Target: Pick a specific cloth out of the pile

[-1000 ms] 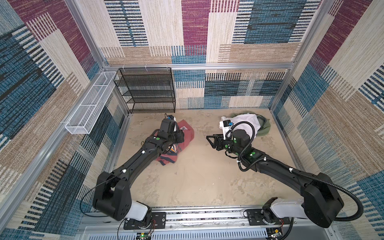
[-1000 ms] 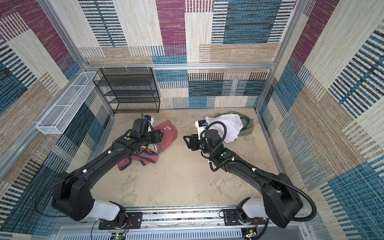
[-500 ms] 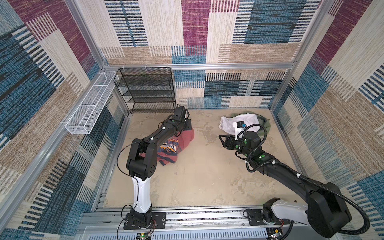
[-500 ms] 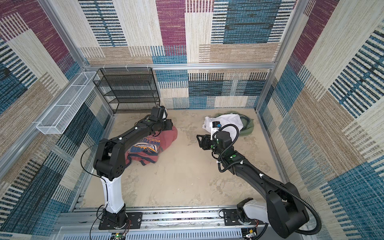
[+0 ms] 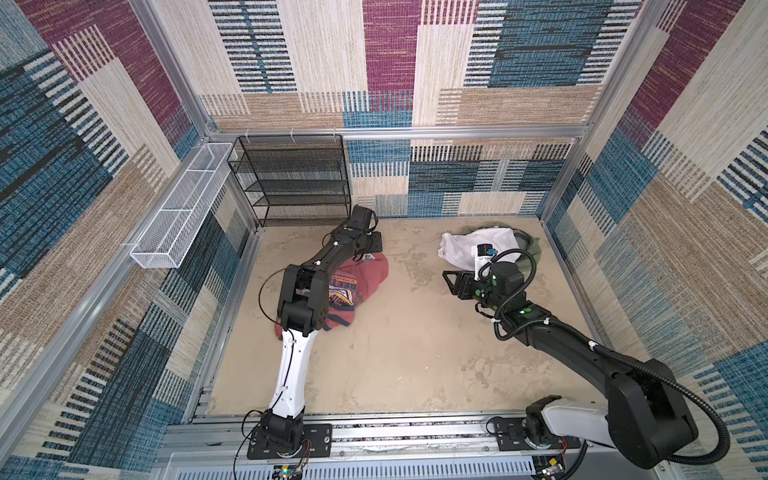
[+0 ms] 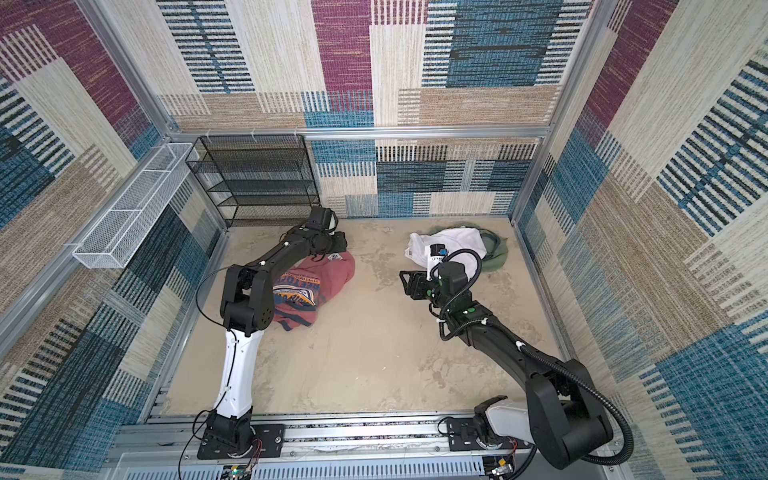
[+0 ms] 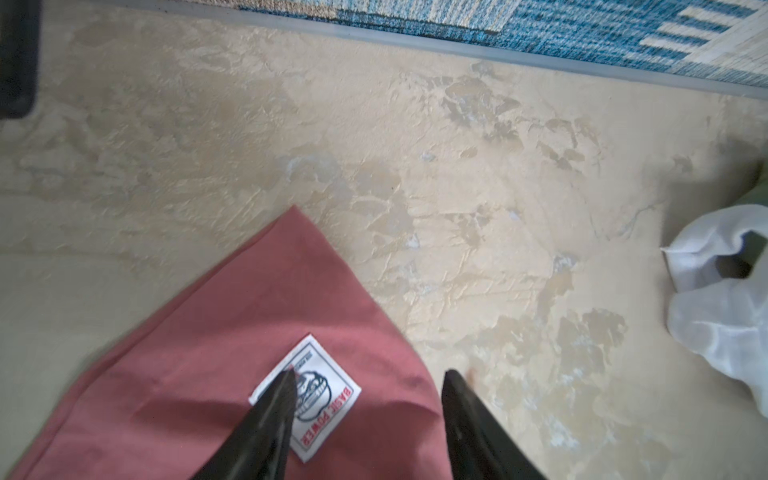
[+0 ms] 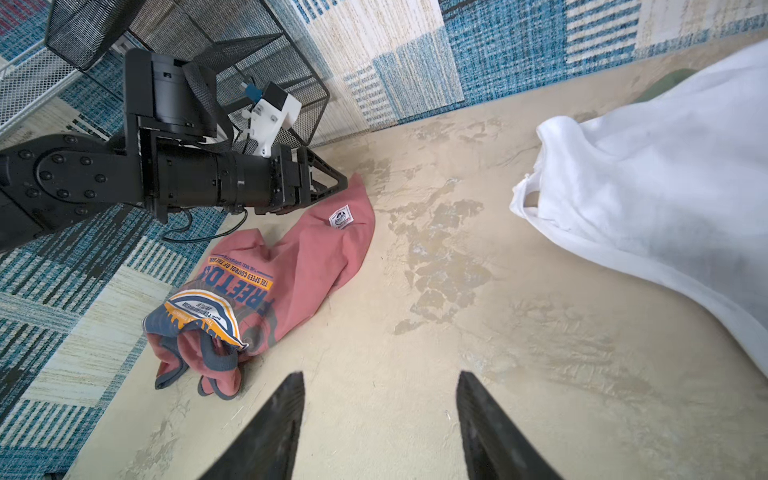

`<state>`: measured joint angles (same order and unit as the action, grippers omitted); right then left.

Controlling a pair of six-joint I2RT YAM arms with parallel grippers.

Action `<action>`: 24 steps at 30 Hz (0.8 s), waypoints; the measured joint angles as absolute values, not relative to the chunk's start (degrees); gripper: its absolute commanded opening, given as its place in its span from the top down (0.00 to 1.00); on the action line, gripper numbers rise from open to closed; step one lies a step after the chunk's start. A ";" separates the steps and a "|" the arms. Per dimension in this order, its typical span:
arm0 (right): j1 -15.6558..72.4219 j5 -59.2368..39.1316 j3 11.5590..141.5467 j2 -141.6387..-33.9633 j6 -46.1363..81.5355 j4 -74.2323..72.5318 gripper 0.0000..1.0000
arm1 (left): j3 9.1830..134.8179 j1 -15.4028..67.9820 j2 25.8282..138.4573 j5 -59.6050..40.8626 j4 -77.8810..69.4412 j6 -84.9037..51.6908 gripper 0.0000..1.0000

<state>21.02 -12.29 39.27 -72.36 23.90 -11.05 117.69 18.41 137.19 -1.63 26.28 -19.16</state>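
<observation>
The left pincer (image 7: 368, 376) stands spread and empty, its two black fingers (image 7: 274, 409) poised just above the far corner of the faded brick-red T-shirt (image 7: 232, 349), one tip over the small white woven label (image 7: 324, 399) and the other past the shirt's hem over the bare beige tabletop (image 7: 457, 174). In both top views that pincer (image 5: 372, 245) sits near the far edge of the tabletop, just in front of the black wire-mesh shelf rack (image 5: 291, 178), with the red T-shirt (image 6: 328, 282) crumpled along the left side, its blue-and-orange chest graphic facing up and partly hidden under the left arm's elbow. The right pincer (image 8: 380, 378) is also spread and holds nothing, hovering over bare tabletop between the two heaps of cloth. The rest of the pile, a plain white garment (image 5: 469, 249) lying over an olive-green garment (image 5: 530, 253), sits well apart toward the far right corner, so the wanted shirt already looks separated. The risks I judge from here: if the left pincer closes where it stands, it may catch only the label or a thin single fold at the hem, and the shirt could slip free on a lift; the arm's elbow hanging over the shirt could snag or drag the fabric; and the right pincer, close to the white garment, could brush it and pull it back toward the middle.
</observation>
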 measured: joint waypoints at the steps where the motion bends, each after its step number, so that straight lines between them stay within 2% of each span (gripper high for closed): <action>1: 20.97 -12.29 39.05 -72.36 23.90 -11.35 0.39 | 119.85 18.39 138.74 -1.52 27.33 -18.98 0.40; 9: 19.14 -12.43 37.98 -71.96 23.92 -11.68 0.38 | 133.19 18.37 146.98 -0.01 33.30 -17.63 0.41; 24: 17.87 -14.41 37.98 -73.21 24.18 -13.17 0.39 | 135.15 18.48 149.84 4.12 35.73 -15.86 0.43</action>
<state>17.87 -14.41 37.98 -73.21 24.18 -13.17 135.15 18.48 149.84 4.12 35.73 -15.86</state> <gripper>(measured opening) 0.613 0.572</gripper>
